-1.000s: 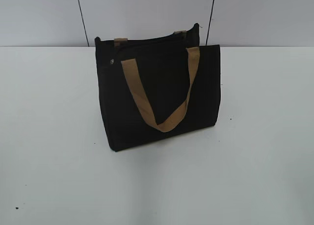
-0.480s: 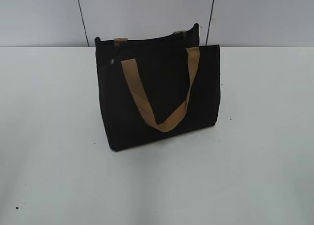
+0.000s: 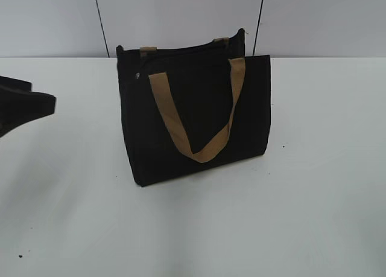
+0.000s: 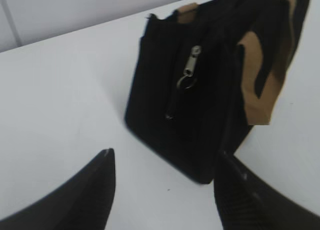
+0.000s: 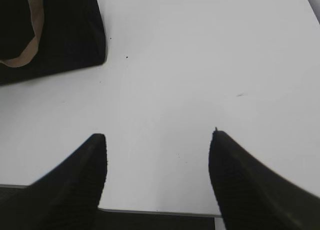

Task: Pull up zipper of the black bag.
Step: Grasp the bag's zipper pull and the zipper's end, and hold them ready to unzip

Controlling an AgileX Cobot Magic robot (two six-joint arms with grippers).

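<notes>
The black bag (image 3: 196, 120) stands upright on the white table, its tan strap handle (image 3: 199, 117) hanging down the front. The zipper runs along its top edge (image 3: 181, 54). The left wrist view shows the bag's end (image 4: 200, 99) with the silver zipper pull and ring (image 4: 189, 68) hanging at the end. My left gripper (image 4: 165, 157) is open and empty, close in front of that end; it enters the exterior view at the left edge (image 3: 27, 102). My right gripper (image 5: 157, 137) is open and empty over bare table near the front edge, right of the bag (image 5: 55, 29).
The white table (image 3: 313, 186) runs wide on all sides of the bag. A grey panelled wall (image 3: 181, 17) stands behind it. The table's front edge (image 5: 155, 211) lies just under my right gripper.
My left gripper has come into the exterior view at the left edge, toward the bag. The bag has not moved.
</notes>
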